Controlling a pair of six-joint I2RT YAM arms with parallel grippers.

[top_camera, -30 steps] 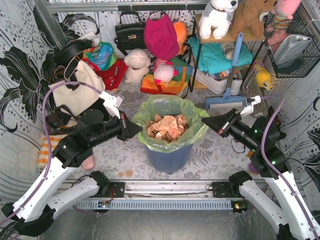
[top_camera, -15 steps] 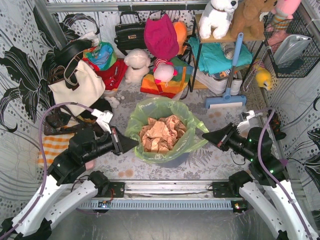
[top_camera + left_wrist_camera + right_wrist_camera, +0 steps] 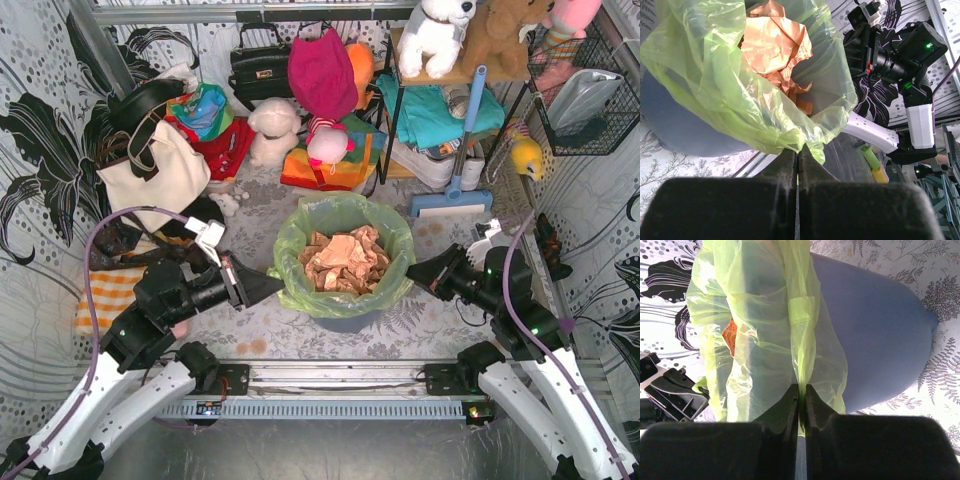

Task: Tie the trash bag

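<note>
Standing mid-table [image 3: 250, 330], a blue-grey bin [image 3: 345, 322] carries the trash bag [image 3: 300, 245], its lime-green rim turned out over the bin's lip and crumpled tan paper [image 3: 345, 262] heaped inside. Bag judged very light: thin film, soft, no stiffness of its own, likely slippery between hard fingers and apt to stretch or tear if yanked; the paper fill adds little weight. Best hold looks to be the loose overhanging rim, at two opposite sides, gathering enough slack to cross and knot. Left claw [image 3: 280, 287] sits at the rim's left side, right claw [image 3: 409, 271] at its right. The overhead view gives this layout but not whether any film is caught. The wrist views settle it. In the left wrist view the fingers are pressed together with the drooping edge of the bag nipped at their tips, the paper and the other arm showing beyond. In the right wrist view the fingers are all but closed on a vertical pleat of film, with the bin's outer wall bare beside it.
</note>
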